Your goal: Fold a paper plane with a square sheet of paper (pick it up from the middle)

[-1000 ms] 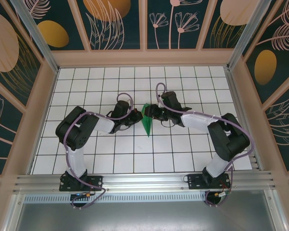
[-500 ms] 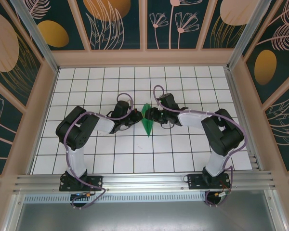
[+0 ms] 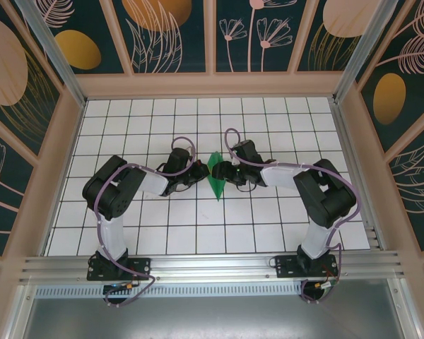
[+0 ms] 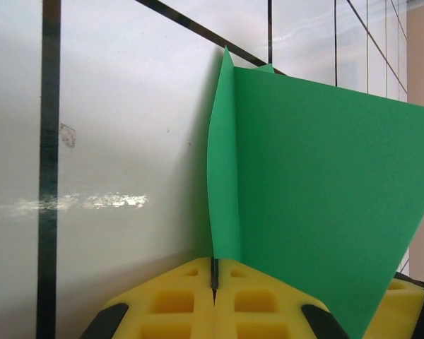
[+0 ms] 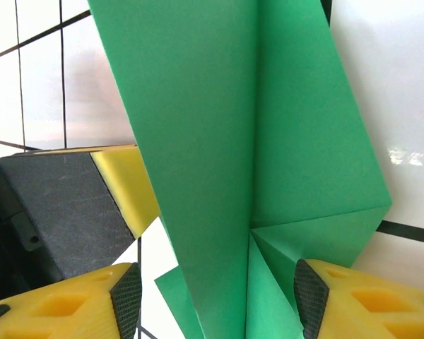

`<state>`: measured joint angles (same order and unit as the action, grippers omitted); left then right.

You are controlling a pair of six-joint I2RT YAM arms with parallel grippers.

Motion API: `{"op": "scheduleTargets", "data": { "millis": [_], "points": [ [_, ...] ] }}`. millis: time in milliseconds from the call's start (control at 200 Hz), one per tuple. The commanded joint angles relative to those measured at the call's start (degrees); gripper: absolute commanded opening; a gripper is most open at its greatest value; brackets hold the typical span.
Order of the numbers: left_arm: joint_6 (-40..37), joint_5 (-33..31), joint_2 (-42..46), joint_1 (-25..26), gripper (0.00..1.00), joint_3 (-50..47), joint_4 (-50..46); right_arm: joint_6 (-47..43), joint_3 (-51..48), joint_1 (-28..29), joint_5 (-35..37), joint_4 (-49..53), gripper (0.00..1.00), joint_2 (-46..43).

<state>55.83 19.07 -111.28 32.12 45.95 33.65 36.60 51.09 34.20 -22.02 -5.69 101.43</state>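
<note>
The paper plane [image 3: 215,178] is bright green, the fingers [image 4: 177,302] yellow, the table [image 3: 198,233] white, black-gridded

Your surface [image 3: 127,212] is white and glossy, ruled into squares by dark lines. A pale wooden frame [image 3: 212,85] borders it.

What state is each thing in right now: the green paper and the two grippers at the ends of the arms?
paper plane: folded into a slim pointed dart with visible creases, held between the two arms.
left gripper: shut on the paper plane, with one folded edge pinched in its closed jaws.
right gripper: open, with its jaws standing apart on either side of the paper plane.
</note>
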Motion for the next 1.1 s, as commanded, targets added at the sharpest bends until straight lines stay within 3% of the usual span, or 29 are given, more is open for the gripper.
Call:
{"op": "scheduleTargets", "data": {
  "millis": [0, 250, 575, 1091],
  "points": [
    [0.33, 0.15, -1.11, -0.64, 0.0, -0.61, 1.05, 1.26, -1.23, 0.94, -1.16, 0.99, 0.6, -2.28],
    [0.82, 1.44, -1.0, -0.57, 0.0, -0.6, 1.94, 2.2, -1.14, 2.67, -1.2, 0.8, 0.56, -2.47],
    [1.48, 3.54, -0.49, -0.58, 0.0, -0.95, 3.53, 1.81, 1.44, 4.86, 5.03, 4.77, 0.56, -0.11],
    [1.13, 3.1, -0.12, -0.72, 0.0, -1.08, 2.66, 2.67, 3.94, 5.69, 11.27, 8.95, 0.25, 0.78]
  ]
}}
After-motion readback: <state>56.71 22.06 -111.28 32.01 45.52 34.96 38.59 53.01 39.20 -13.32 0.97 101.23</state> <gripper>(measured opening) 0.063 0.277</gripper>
